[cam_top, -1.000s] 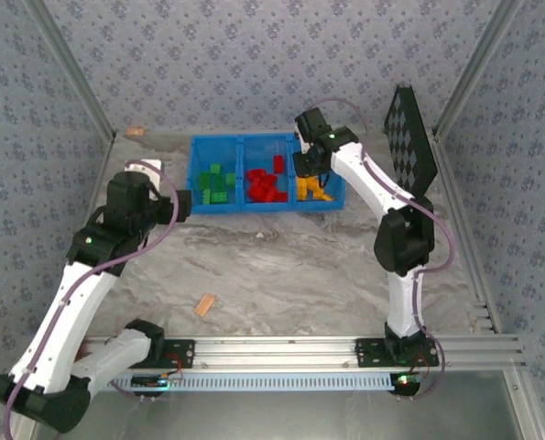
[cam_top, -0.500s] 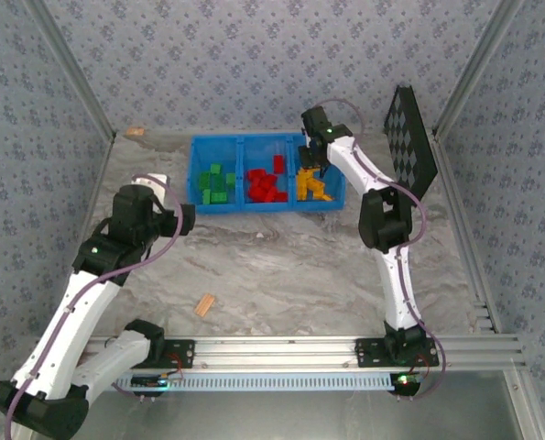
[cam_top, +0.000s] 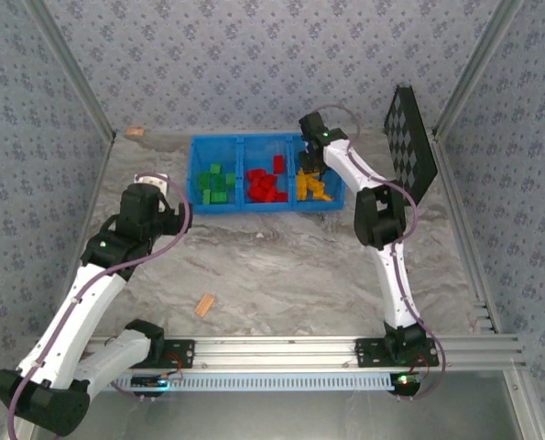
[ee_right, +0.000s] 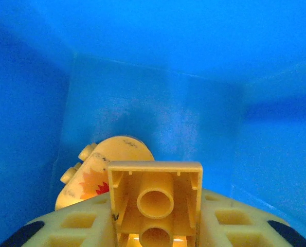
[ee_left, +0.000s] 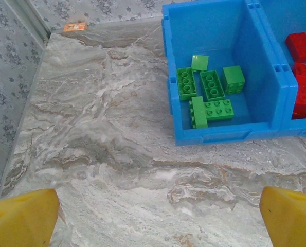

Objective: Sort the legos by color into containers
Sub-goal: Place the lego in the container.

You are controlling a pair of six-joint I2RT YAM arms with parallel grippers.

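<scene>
The blue bin (cam_top: 219, 138) stands toward the far side of the tabletop (cam_top: 281, 266), with three open compartments in a row. Its left compartment (ee_left: 204, 31) holds the green legos (ee_left: 212, 85), lying loose on the floor toward the bin's front wall. The middle compartment (cam_top: 258, 156) holds the red legos (cam_top: 267, 186), heaped toward the front. The right compartment (ee_right: 153, 51) holds the yellow legos (cam_top: 310, 190).

The right gripper (cam_top: 314, 172) reaches down into the bin's right compartment. In the right wrist view a yellow brick (ee_right: 155, 198) sits between its two fingers (ee_right: 65, 229), hollow underside toward the camera. The fingers lie close against both of its sides; whether they are pressing on it or have let go, I cannot tell. Just behind the brick, toward the compartment's back wall, lies a rounded yellow piece (ee_right: 99, 170) with studs and a red-orange print.

The left gripper (ee_left: 155, 224) hangs over bare tabletop off the bin's near left corner, apart from the bin. Its yellow fingertips (ee_left: 21, 218) are spread wide and nothing is between them.

The tabletop is grey-brown marbled stone. A tan wooden block (cam_top: 204, 304) lies well in front of the bin, and a small orange-tan thing (ee_left: 74, 26) lies beyond the bin's far left corner, by the wall. Blue-grey patterned walls (cam_top: 254, 64) close the space on three sides. A black-and-white checkerboard panel (cam_top: 409, 137) leans to the right of the bin, and a metal rail (cam_top: 281, 349) runs along the edge opposite the bin
</scene>
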